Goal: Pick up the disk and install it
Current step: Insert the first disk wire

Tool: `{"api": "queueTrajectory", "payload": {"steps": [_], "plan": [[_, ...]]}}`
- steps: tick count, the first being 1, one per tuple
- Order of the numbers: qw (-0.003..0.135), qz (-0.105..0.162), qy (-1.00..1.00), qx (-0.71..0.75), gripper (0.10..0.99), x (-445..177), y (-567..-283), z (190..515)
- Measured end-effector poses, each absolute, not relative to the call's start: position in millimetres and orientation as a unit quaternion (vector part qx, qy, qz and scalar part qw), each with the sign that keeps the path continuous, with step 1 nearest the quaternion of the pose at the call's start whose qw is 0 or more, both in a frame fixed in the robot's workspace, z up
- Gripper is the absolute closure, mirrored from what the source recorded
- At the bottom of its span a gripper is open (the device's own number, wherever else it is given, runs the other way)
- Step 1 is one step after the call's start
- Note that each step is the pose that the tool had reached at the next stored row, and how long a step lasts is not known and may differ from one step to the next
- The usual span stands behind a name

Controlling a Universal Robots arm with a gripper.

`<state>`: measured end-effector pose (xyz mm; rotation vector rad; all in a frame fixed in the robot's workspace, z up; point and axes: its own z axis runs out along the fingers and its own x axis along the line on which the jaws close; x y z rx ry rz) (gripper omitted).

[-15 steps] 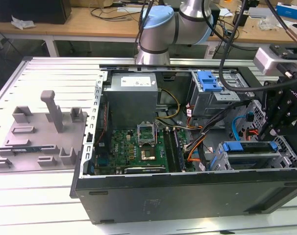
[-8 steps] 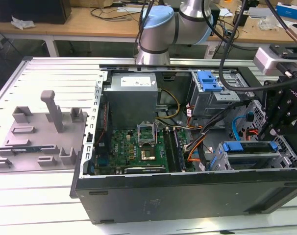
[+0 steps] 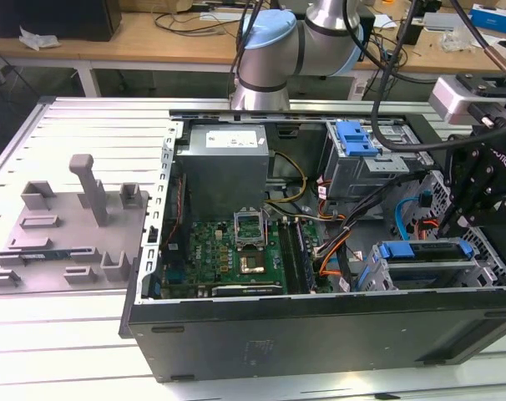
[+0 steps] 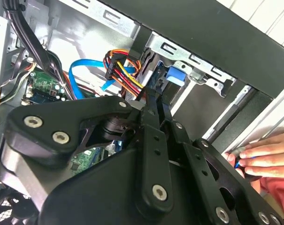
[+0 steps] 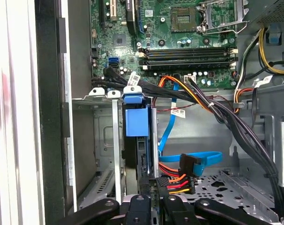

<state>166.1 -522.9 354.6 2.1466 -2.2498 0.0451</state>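
The disk [image 3: 420,251] sits edge-on in the drive cage [image 3: 441,276] at the front of the open computer case, on the exterior view's right. Its blue carrier [image 5: 136,123] rests between the cage's metal rails, and the carrier's blue tab [image 4: 175,77] shows past the fingers in the second wrist view. My black gripper [image 3: 455,227] reaches into the case at the disk's rear end. Its fingers [image 5: 138,202] stand close together on either side of the disk's dark edge, shut on it. The gripper [image 4: 156,101] hides only one end of the disk's body.
Orange, red and black power cables [image 5: 177,180] and a blue data cable [image 5: 198,161] hang beside the disk's rear. The motherboard [image 3: 236,246] and grey power-supply box [image 3: 224,163] lie further in. A person's hand [image 4: 261,157] shows beyond the case edge. A grey fixture plate [image 3: 65,225] lies outside.
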Motion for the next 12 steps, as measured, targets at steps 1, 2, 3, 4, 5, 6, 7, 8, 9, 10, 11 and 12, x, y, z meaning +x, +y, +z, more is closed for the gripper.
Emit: {"api": "queueTrajectory", "payload": {"steps": [1, 2, 3, 4, 5, 6, 7, 8, 9, 10, 11, 12], "plan": [[0.016, 0.015, -0.724, 0.689, 0.918, 166.1, -523.7, 354.6], [0.016, 0.015, -0.726, 0.688, 0.918, 166.2, -524.9, 354.6], [0.016, 0.015, -0.726, 0.687, 0.918, 166.2, -525.0, 354.6], [0.016, 0.015, -0.726, 0.687, 0.918, 166.2, -525.0, 354.6], [0.016, 0.015, -0.726, 0.687, 0.918, 166.2, -525.0, 354.6], [0.016, 0.015, -0.726, 0.687, 0.918, 166.3, -525.0, 354.6], [0.016, 0.015, -0.726, 0.687, 0.918, 166.3, -525.1, 354.6], [0.016, 0.015, -0.726, 0.687, 0.918, 166.3, -525.1, 354.6], [0.014, 0.013, -0.726, 0.687, 0.918, 166.3, -525.3, 354.6], [0.012, 0.01, -0.726, 0.687, 0.918, 166.3, -526.4, 354.6], [0.008, 0.006, -0.727, 0.687, 0.918, 166.3, -528.8, 354.6], [0.006, 0.004, -0.727, 0.687, 0.918, 166.3, -530.2, 354.6]]}}
